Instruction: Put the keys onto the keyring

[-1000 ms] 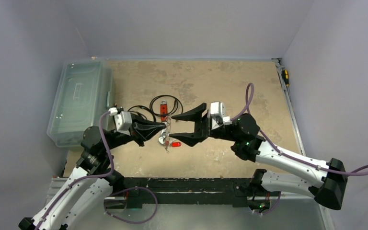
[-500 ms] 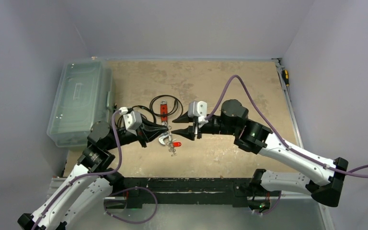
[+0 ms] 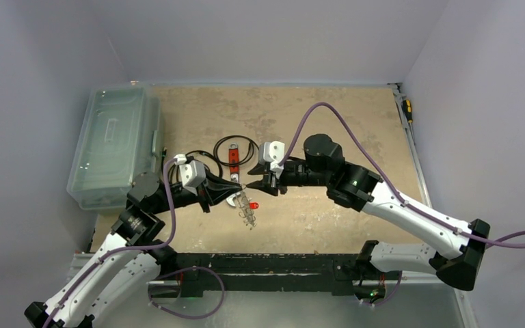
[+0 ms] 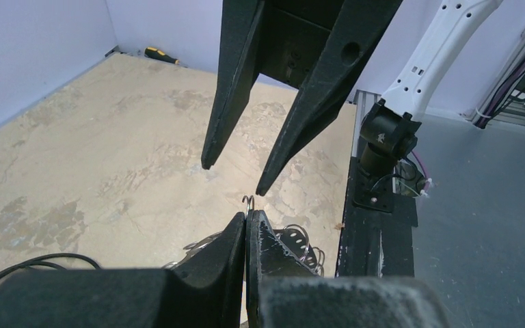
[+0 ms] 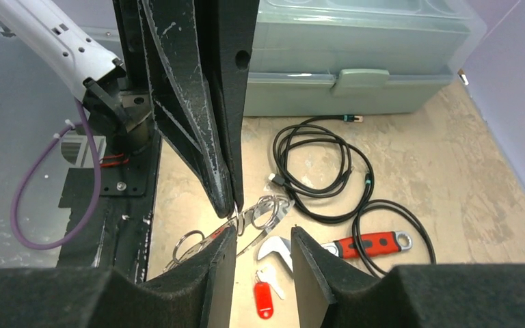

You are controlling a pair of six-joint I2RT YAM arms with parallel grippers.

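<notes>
left gripper (image 4: 247, 219) pinches the thin silvery wire keyring (image 4: 248, 200); black tapered right gripper (image 5: 263, 236) gapes narrowly.

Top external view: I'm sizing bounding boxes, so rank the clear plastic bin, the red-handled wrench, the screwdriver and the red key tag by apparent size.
1. clear plastic bin
2. red-handled wrench
3. screwdriver
4. red key tag

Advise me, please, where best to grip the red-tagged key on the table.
Probably the red tag, pinched across its long sides from straight above: the key lies flat on the table, and the tag is its broadest part.
</notes>
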